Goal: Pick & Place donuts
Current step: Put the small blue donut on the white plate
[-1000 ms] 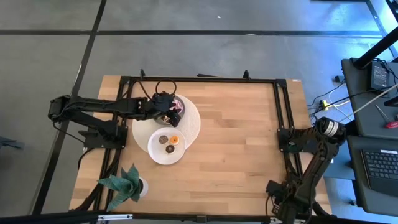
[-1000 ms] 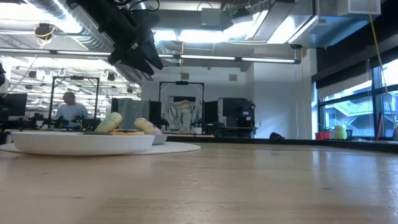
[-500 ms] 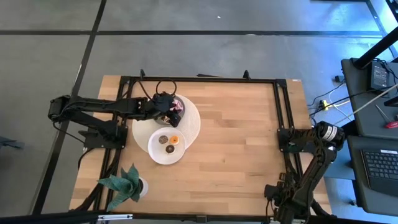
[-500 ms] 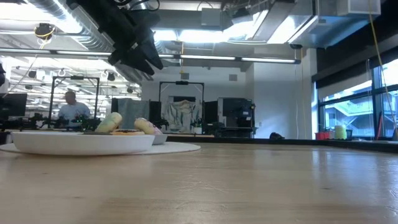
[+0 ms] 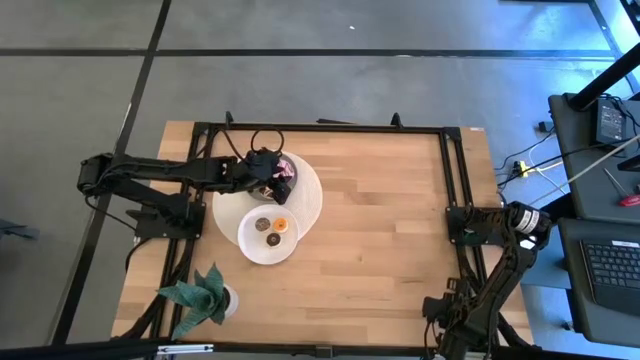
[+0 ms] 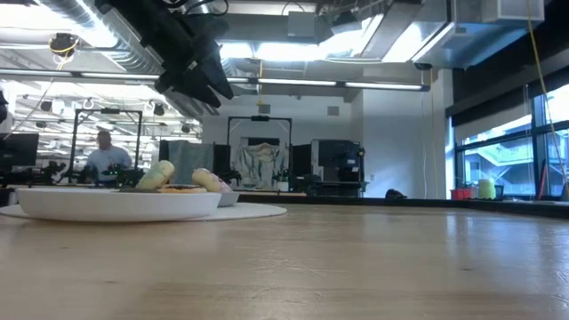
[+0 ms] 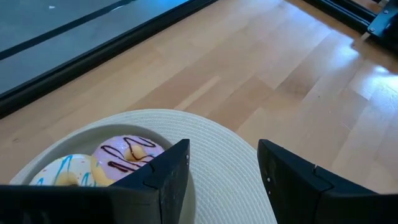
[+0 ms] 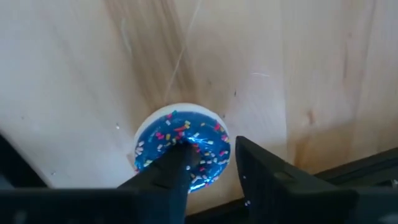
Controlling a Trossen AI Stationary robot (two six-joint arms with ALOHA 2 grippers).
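My left gripper point(image 7: 224, 149) is open and hovers above a small bowl point(image 7: 177, 140) of donuts on a large white round mat point(image 5: 305, 195). Beside its fingers lie a purple donut with chocolate drizzle point(image 7: 127, 152) and a white one with blue drizzle point(image 7: 65, 177). In the low view it hangs well above the dishes point(image 6: 196, 80). A smaller white plate point(image 5: 250, 245) carries a chocolate donut point(image 5: 263, 225) and an orange donut point(image 5: 281, 224). My right arm point(image 5: 500, 260) is folded at the table's right edge. Its gripper point(image 8: 211, 149) is closing on a blue sprinkled donut point(image 8: 205, 134). My right gripper does not yet hold the blue sprinkled donut by its ring. One finger point(image 8: 177, 165) reaches into the hole and the other point(image 8: 249, 155) stands against the outer rim point(image 8: 225, 149). The fingers point down at the wood. The donut is not yet lifted clear.
A green toy plant in a white pot point(image 5: 205, 295) stands at the table's near left corner. A black frame point(image 5: 455, 180) runs along the table's edges. Bare wood point(image 5: 380, 230) lies between the dishes and my right arm. A person point(image 6: 107, 156) shows in the room beyond.
My right arm has shifted a little toward the table's near edge. My left arm and the dishes have kept still.
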